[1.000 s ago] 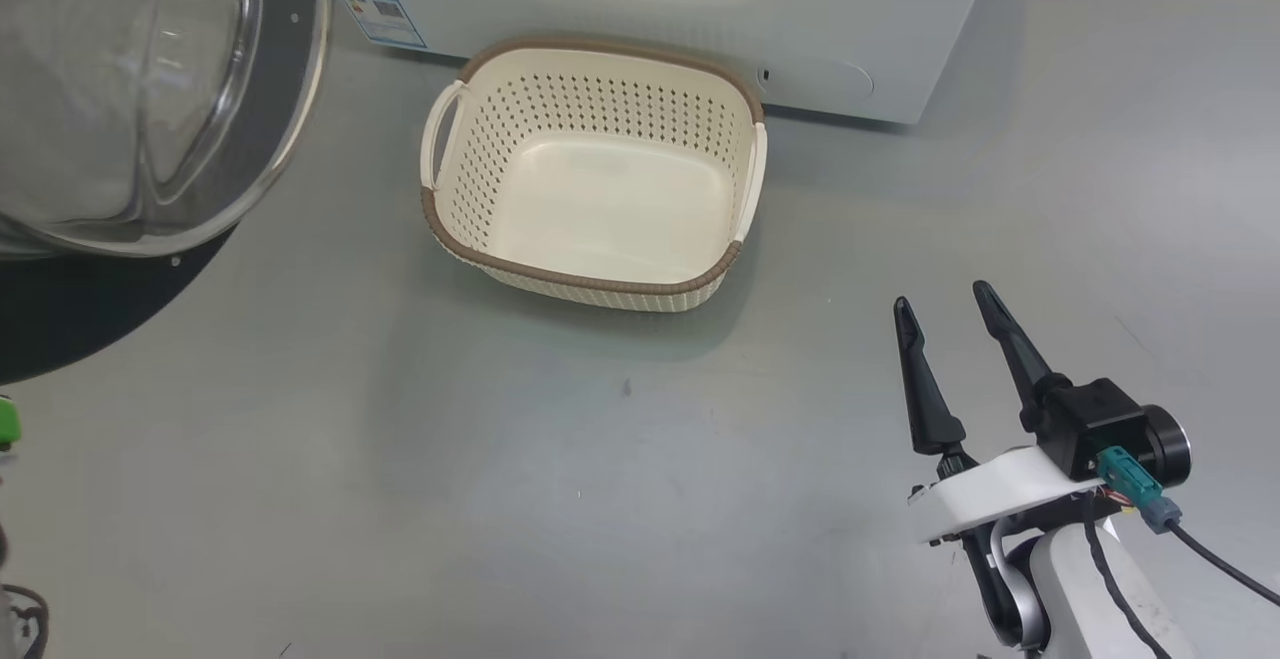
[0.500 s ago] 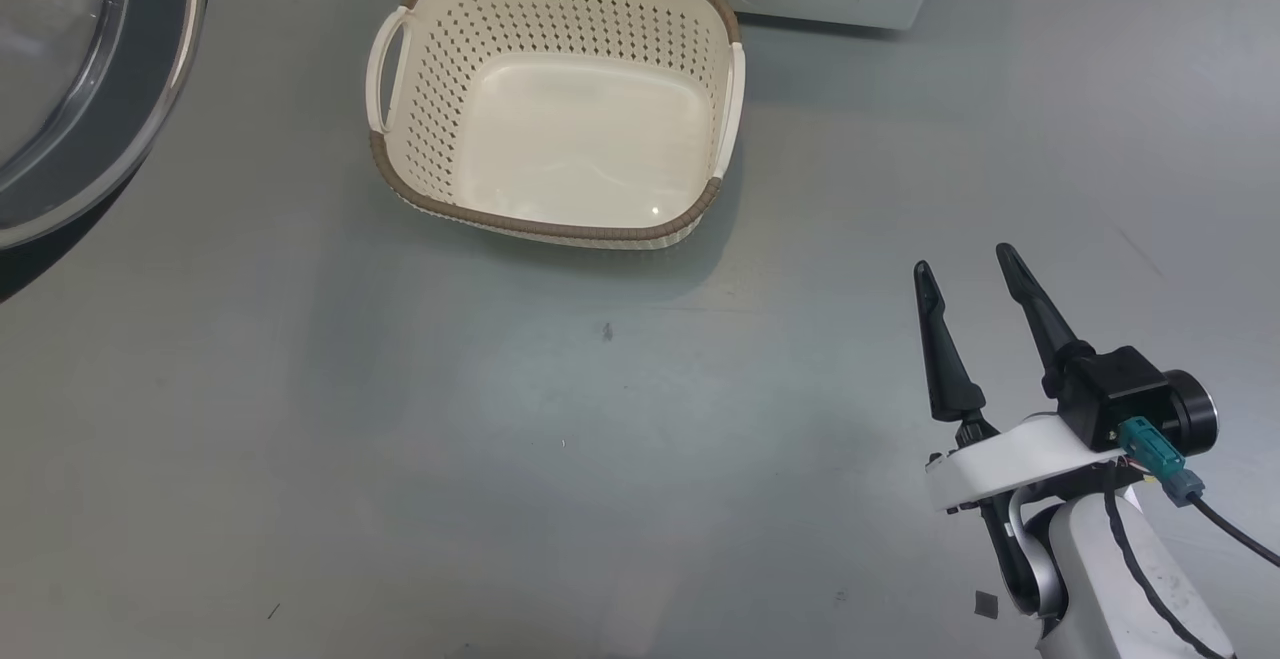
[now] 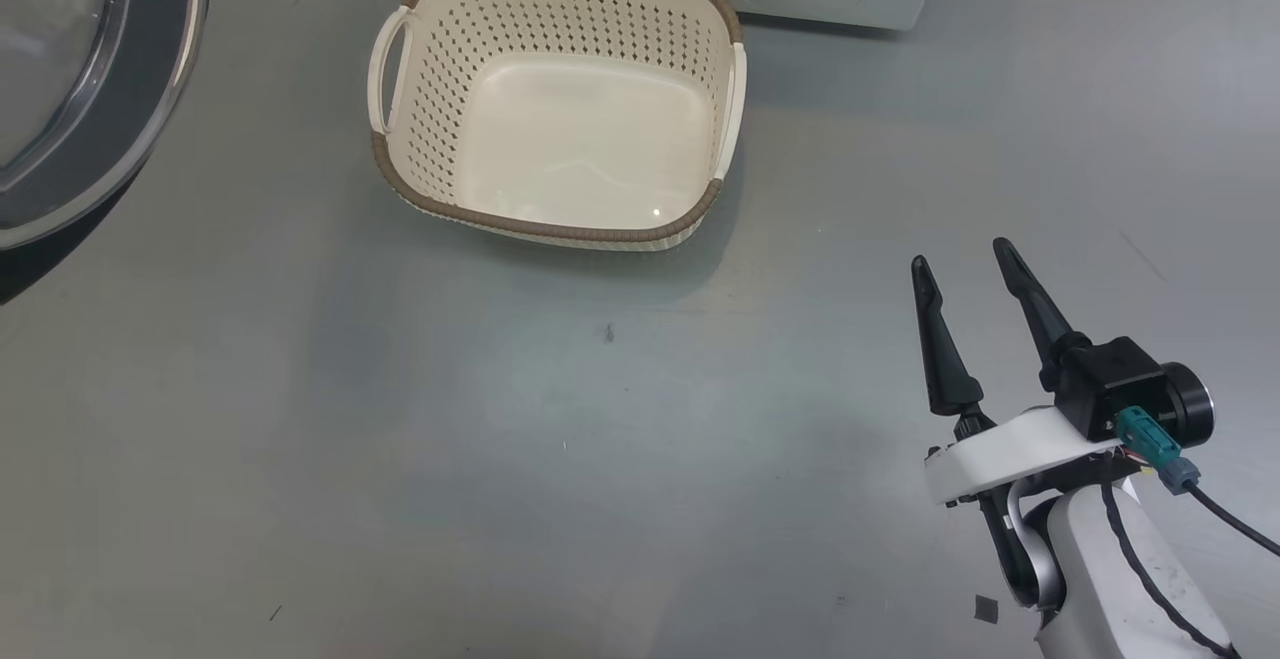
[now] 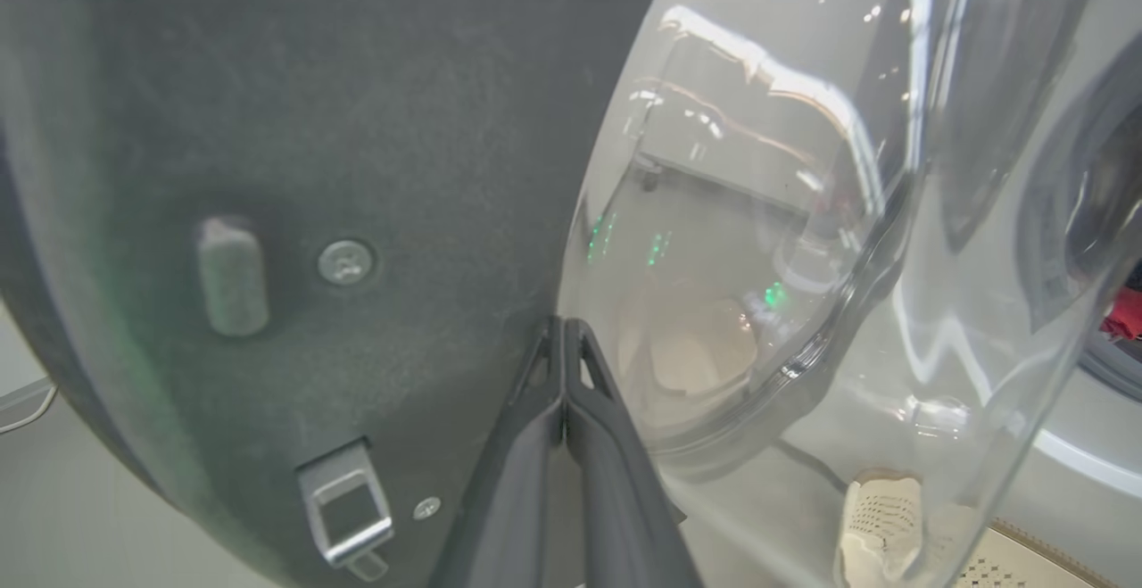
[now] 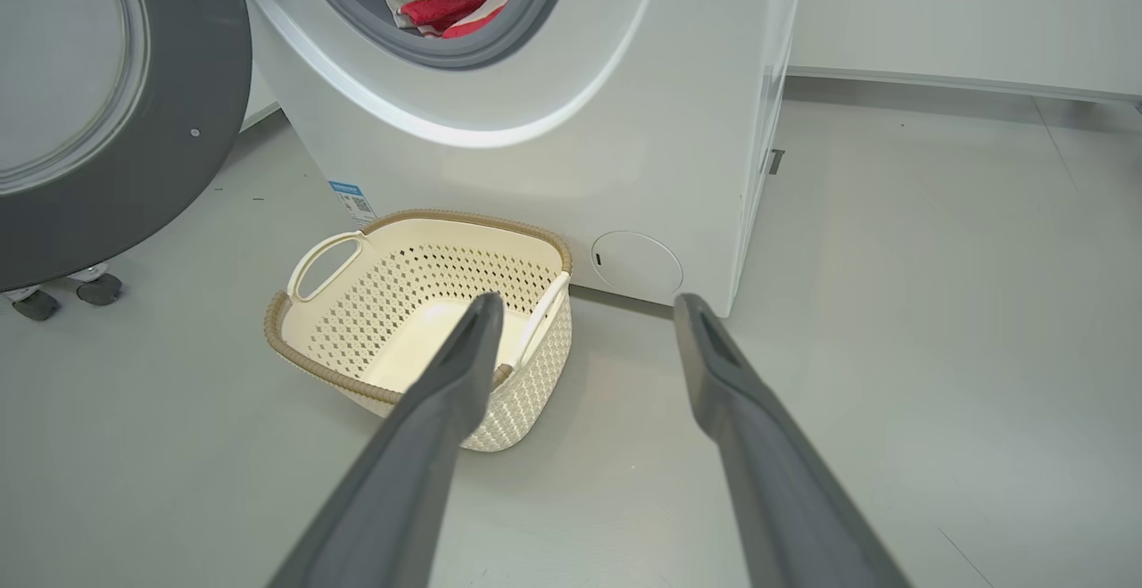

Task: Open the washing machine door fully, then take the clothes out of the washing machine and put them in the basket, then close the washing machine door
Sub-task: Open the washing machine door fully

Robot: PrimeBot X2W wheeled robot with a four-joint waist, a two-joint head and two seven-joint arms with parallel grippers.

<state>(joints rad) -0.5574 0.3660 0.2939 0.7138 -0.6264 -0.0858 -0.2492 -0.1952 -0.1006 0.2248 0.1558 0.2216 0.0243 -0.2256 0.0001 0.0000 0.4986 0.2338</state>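
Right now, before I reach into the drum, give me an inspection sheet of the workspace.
Surface: grey floor, few specks.
Job's things: door open; red and white clothes inside washer; basket empty, before washer.
Clutter: small dark scrap on floor.
End effectors: left end effector shut, tips at door's inner side, contact unclear; right end effector open, empty, over floor.
Cables: black cable from right wrist.
Surroundings: castors beyond door; white wall.

Grey floor — basket, washing machine
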